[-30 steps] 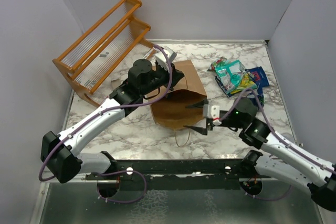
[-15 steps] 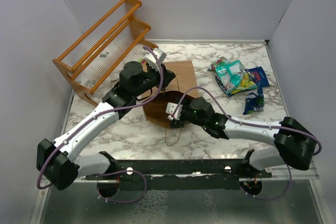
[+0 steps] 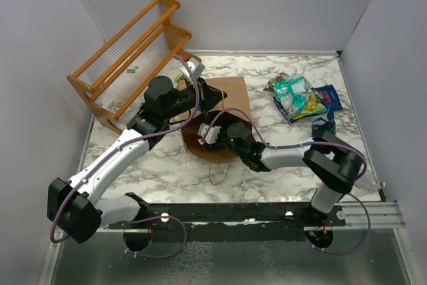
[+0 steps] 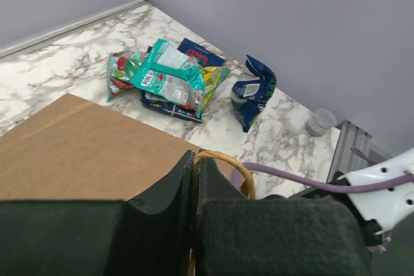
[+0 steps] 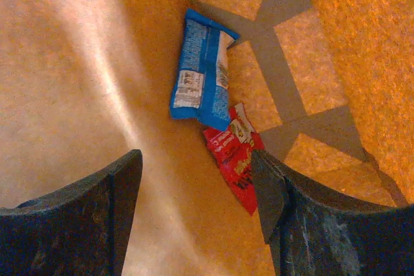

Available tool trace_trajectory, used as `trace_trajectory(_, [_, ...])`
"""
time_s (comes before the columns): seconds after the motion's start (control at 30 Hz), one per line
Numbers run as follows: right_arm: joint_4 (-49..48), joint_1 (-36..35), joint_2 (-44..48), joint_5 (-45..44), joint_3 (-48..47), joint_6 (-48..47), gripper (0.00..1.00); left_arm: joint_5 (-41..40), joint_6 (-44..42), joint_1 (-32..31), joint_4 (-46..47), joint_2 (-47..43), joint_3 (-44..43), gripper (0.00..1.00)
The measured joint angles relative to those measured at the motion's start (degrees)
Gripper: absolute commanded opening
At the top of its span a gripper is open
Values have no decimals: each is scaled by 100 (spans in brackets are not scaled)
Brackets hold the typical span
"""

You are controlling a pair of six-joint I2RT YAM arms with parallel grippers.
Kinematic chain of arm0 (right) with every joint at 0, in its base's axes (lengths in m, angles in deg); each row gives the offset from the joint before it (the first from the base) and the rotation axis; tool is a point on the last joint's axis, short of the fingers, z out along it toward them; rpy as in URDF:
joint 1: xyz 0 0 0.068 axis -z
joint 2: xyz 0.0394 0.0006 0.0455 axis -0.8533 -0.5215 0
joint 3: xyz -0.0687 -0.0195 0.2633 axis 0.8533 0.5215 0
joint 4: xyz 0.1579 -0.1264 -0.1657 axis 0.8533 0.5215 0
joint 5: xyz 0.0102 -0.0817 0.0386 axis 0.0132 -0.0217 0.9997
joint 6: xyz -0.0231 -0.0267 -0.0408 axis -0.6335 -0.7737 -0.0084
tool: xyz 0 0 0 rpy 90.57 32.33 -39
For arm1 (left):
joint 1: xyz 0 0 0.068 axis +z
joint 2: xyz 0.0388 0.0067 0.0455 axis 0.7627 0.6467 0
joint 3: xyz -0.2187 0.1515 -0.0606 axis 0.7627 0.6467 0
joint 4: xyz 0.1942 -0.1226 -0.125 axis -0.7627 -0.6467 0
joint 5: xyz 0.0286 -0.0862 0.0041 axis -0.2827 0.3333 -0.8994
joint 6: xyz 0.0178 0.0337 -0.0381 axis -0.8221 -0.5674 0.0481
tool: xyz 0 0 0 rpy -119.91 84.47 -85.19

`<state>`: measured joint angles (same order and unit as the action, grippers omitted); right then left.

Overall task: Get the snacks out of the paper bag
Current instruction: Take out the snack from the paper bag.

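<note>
The left hand (image 4: 195, 159) was pinched shut on the handle of the paper bag (image 3: 235, 98) at centre frame. The right hand (image 5: 196, 159), fingers spread and empty, was inside the bag, over a blue packet (image 5: 200, 72) and a red packet (image 5: 236, 153). Other snacks (image 3: 301, 97) lay upper right on the tabletop (image 3: 167, 165), near the wall (image 3: 380, 65).
</note>
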<state>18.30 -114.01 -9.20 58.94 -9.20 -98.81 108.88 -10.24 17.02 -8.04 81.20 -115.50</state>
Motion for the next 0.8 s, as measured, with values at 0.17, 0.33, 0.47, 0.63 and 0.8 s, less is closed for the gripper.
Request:
trace_trajectory(0.17, [-208, 0, -671, -413, -492, -236, 70, 354, 140, -2, 240, -2, 116, 0])
trace_trajectory(0.33, [-435, 0, -1132, -549, -903, -299, 74, 476, 216, 0, 330, -2, 149, 0])
trace_trajectory(0.47, [-592, 0, -1552, -647, -1228, -293, 76, 546, 251, 0, 382, -2, 173, 0])
trace_trajectory(0.63, [-745, 20, -2044, -789, -1585, -229, 75, 590, 321, 0, 439, -2, 223, 0])
trace_trajectory(0.8, [-756, 107, -2203, -833, -1714, -55, 69, 621, 334, 0, 459, -2, 234, 0])
